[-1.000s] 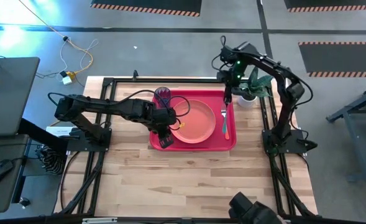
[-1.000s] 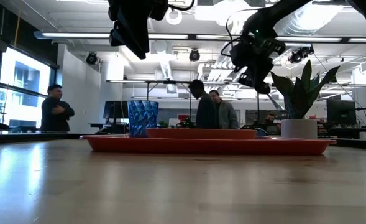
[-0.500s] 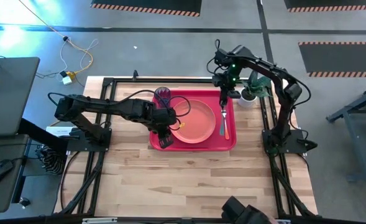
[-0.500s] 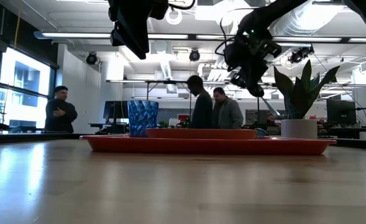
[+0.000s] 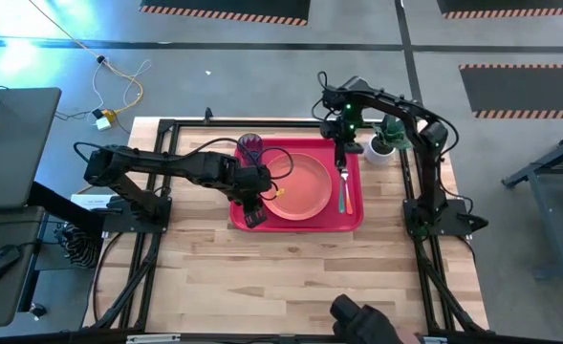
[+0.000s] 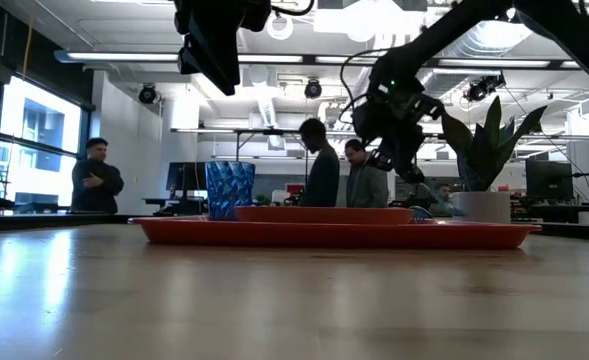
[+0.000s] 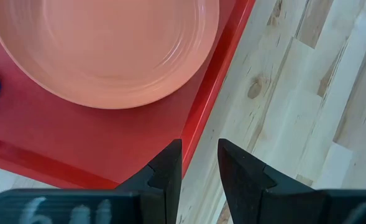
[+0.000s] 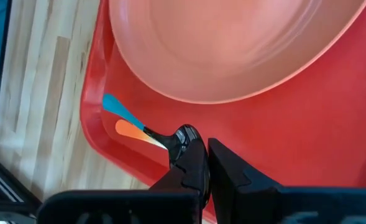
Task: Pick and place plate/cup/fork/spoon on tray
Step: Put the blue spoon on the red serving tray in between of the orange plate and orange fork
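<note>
From above, I see the large red rectangular plastic tray [image 5: 295, 218] holding the round salmon-orange plastic plate [image 5: 296, 186], with the small translucent blue-purple cup [image 5: 250, 146] at its far left corner. The orange-handled fork [image 5: 349, 197] lies along the tray's right edge. My right gripper [image 5: 339, 156] holds the teal-handled spoon above the tray; a second ago it stood farther back, near the white pot with a green plant [image 5: 384, 145]. My left gripper [image 5: 253, 212] sits over the tray's near left corner, unmoved.

At table height, the right gripper [image 6: 404, 165] hovers above the tray [image 6: 174, 232], lower than a second ago; the faceted blue cup [image 6: 229, 190] stands upright on the tray's left. People stand in the room behind.

My left wrist camera shows its fingers [image 7: 167, 171] a small gap apart, holding nothing, over the tray's rim [image 7: 210, 102].

My right wrist camera shows fingers [image 8: 192, 163] closed on the spoon, near its dark bowl [image 8: 181, 137].
</note>
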Action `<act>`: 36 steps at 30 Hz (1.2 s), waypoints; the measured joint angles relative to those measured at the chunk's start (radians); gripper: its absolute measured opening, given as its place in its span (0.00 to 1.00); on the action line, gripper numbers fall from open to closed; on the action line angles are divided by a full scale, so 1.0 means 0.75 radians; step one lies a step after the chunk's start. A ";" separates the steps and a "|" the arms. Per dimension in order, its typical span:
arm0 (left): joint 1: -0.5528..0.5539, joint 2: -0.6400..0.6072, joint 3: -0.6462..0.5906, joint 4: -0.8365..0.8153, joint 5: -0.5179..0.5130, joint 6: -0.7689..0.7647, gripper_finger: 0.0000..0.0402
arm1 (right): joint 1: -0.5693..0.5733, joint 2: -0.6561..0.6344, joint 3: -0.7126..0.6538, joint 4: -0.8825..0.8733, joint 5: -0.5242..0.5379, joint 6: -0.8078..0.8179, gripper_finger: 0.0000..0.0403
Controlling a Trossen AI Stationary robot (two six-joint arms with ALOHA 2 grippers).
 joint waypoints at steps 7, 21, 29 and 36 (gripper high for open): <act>0.004 0.000 0.000 0.000 0.000 -0.001 0.23 | 0.000 0.084 0.000 0.018 -0.047 -0.034 0.00; 0.004 0.000 0.000 -0.001 0.000 -0.001 0.23 | -0.007 0.215 0.000 0.062 -0.059 -0.034 0.00; 0.005 0.000 0.000 -0.003 0.000 -0.001 0.23 | -0.034 0.215 0.000 0.139 -0.060 -0.034 0.00; 0.018 0.000 0.000 -0.005 0.000 -0.001 0.23 | -0.039 0.231 0.000 0.143 -0.048 -0.056 0.00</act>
